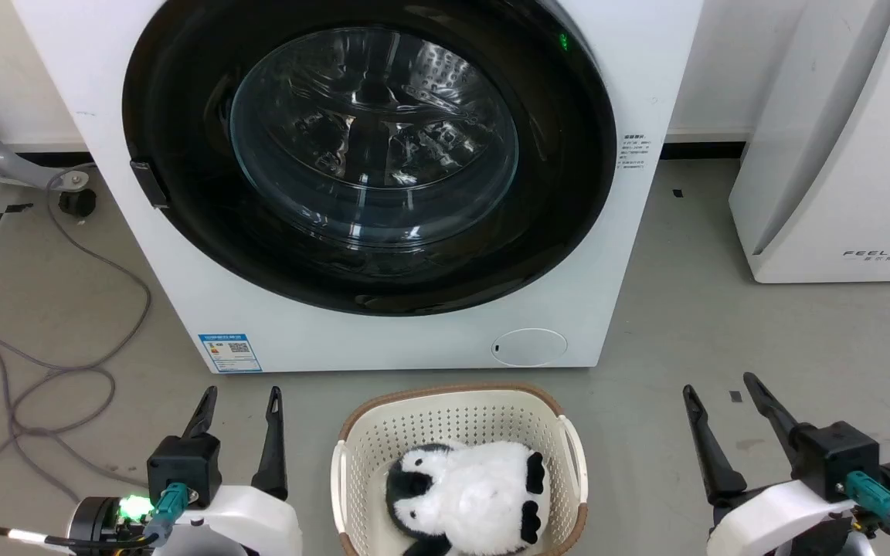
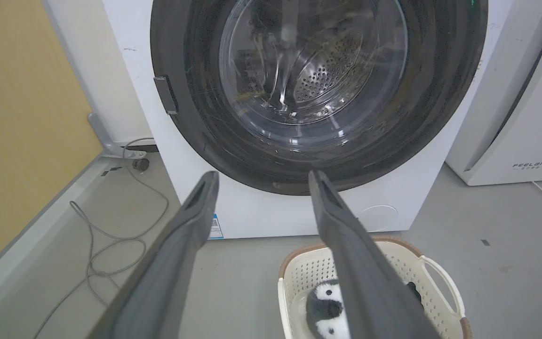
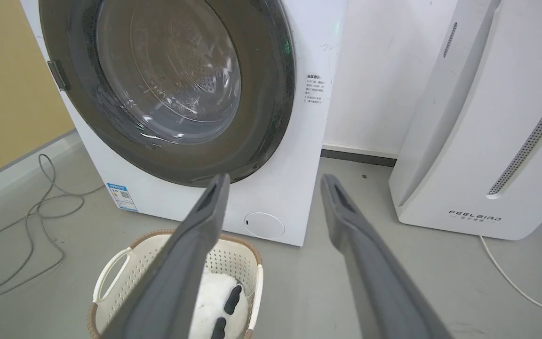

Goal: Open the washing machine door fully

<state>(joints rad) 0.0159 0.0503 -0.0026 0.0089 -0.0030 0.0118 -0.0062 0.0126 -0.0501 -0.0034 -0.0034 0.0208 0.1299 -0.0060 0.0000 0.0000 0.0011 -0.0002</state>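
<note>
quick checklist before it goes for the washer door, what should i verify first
1. Washing machine door shut and flush, nothing caught in it: ok.
2. Left gripper open and empty: ok.
3. Right gripper open and empty: ok.
4. Dark tab on the door's left edge in plain sight, nothing in front of it: ok.
5. Swing path: the laundry basket holding a plush penguin stands on the floor just before the machine, below the door; whether the door passes over it: cannot tell.
6. Door unlocked: a green light glows on the rim; cannot tell.
</note>
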